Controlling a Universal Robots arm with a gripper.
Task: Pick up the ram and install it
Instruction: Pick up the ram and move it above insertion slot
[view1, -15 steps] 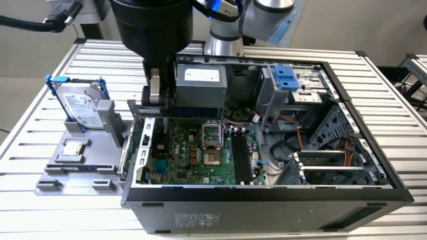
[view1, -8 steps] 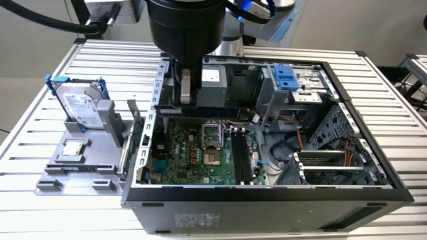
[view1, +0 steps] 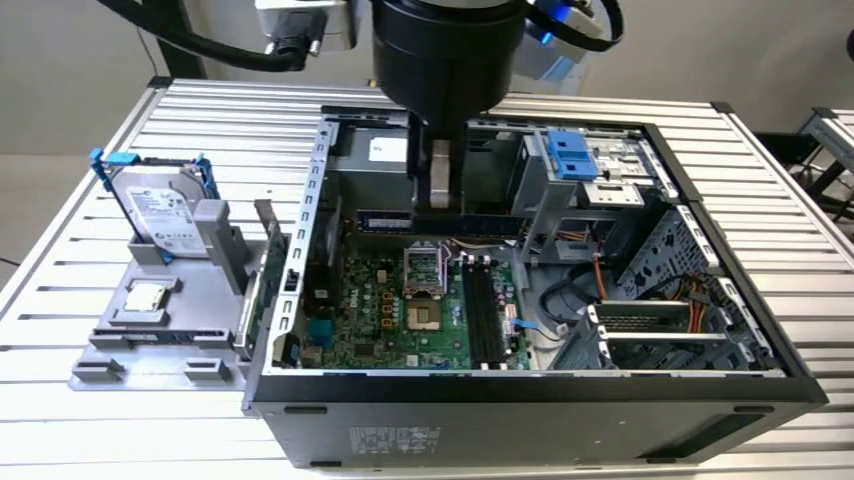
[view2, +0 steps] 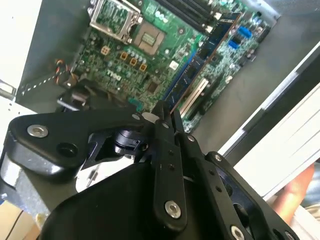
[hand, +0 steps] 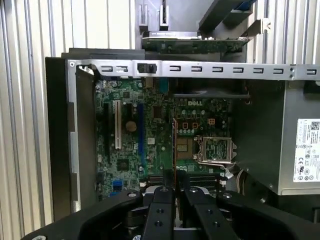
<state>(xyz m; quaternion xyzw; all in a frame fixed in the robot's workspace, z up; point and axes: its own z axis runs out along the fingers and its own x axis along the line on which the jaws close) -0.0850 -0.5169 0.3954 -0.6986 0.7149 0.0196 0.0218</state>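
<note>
Tool (view2: 163, 110) pinches ram (view2: 200, 62), stick crosswise to slots (view1: 483, 310) near tool; likely best: turn parallel, keep level.

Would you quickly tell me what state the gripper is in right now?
Gripper: closed, holding the ram near its middle above the motherboard.

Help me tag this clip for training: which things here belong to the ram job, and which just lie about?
Job: long, thin, dark ram stick, clamped in the black pincer; long black slots on the green motherboard.
Lying about: silver hard drive in blue bracket; small square silver processor chip; grey plastic tray under both.
</note>
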